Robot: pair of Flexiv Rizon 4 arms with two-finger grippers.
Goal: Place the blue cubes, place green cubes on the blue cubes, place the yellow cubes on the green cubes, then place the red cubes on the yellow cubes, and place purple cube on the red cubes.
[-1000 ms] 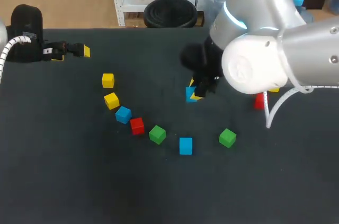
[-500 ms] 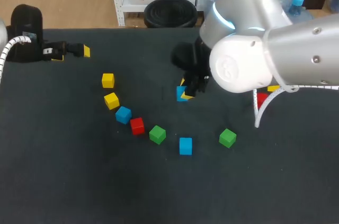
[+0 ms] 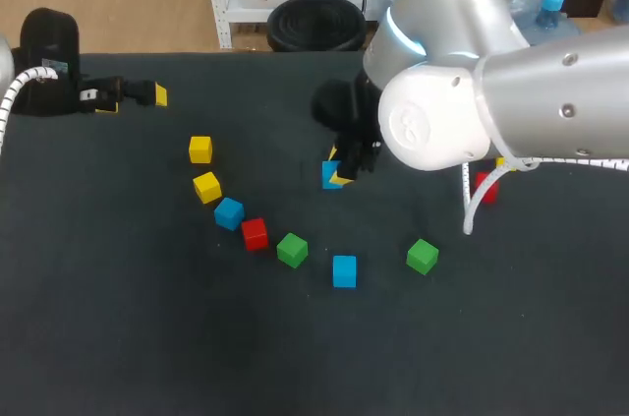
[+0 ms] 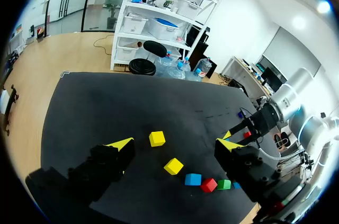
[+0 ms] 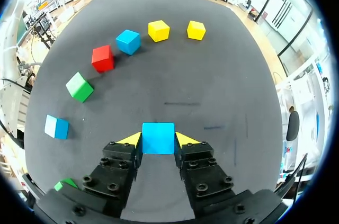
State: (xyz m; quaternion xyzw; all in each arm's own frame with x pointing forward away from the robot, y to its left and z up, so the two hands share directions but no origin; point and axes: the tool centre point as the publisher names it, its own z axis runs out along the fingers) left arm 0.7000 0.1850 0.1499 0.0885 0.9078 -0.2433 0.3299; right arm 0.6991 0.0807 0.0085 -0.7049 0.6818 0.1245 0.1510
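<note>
Now your right claw, clamped on a solid blue cube, has carried it leftward over the black desk; placing comes next, while your left claw gapes empty.

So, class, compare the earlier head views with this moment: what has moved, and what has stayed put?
The right gripper, shut on a blue cube, has carried it leftward, toward the curved row of loose cubes. Nothing was picked up or released. The left gripper stayed open and still, and the loose cubes did not move.
</note>
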